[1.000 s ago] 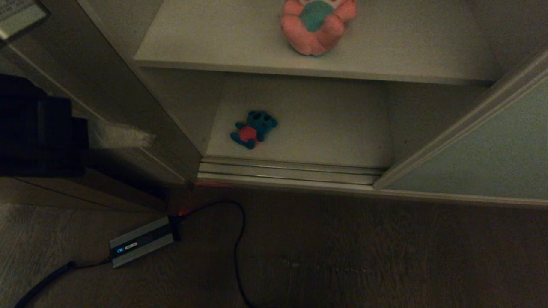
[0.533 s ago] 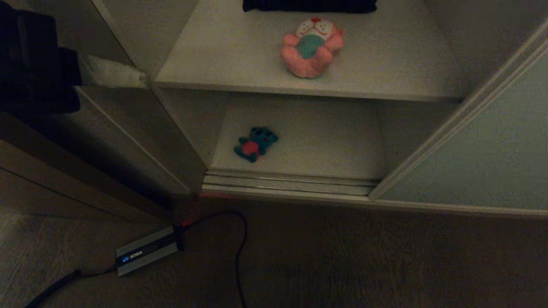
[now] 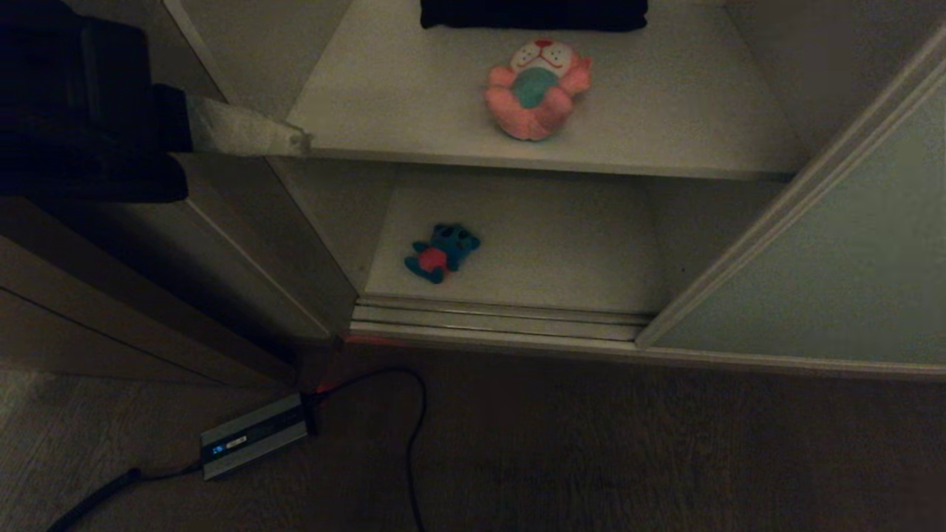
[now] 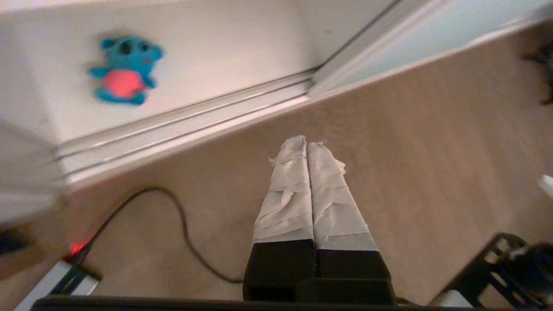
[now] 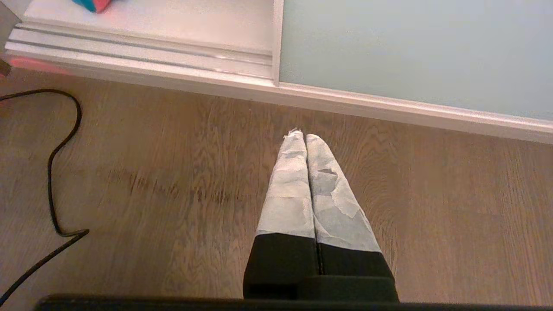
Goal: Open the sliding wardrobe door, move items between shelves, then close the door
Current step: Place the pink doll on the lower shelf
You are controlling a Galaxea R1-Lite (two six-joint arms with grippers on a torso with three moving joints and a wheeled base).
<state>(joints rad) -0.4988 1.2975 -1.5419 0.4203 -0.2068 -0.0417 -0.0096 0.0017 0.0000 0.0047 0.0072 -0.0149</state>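
The sliding wardrobe door [image 3: 850,244] stands slid to the right, leaving the shelves exposed. A larger pink plush toy [image 3: 538,89] lies on the upper shelf [image 3: 680,111]. Below it a small teal plush toy [image 3: 441,253] with a red belly lies on the lower shelf [image 3: 569,244]; the left wrist view also shows this teal toy [image 4: 125,71]. My left gripper [image 3: 301,140] is shut and empty, its taped tips by the upper shelf's front left corner, far from both toys. My right gripper [image 5: 303,136] is shut and empty, hanging over the wood floor before the door [image 5: 410,47].
A dark folded cloth [image 3: 533,13] lies at the back of the upper shelf. The ribbed metal floor track [image 3: 495,318] runs along the wardrobe's foot. A power adapter [image 3: 255,436] with a black cable [image 3: 417,414] lies on the floor. A brown side panel [image 3: 148,295] stands at the left.
The head view has shifted, so more of the upper shelf and the cloth shows. My left gripper has moved up and to the right, to the upper shelf's corner, still shut.
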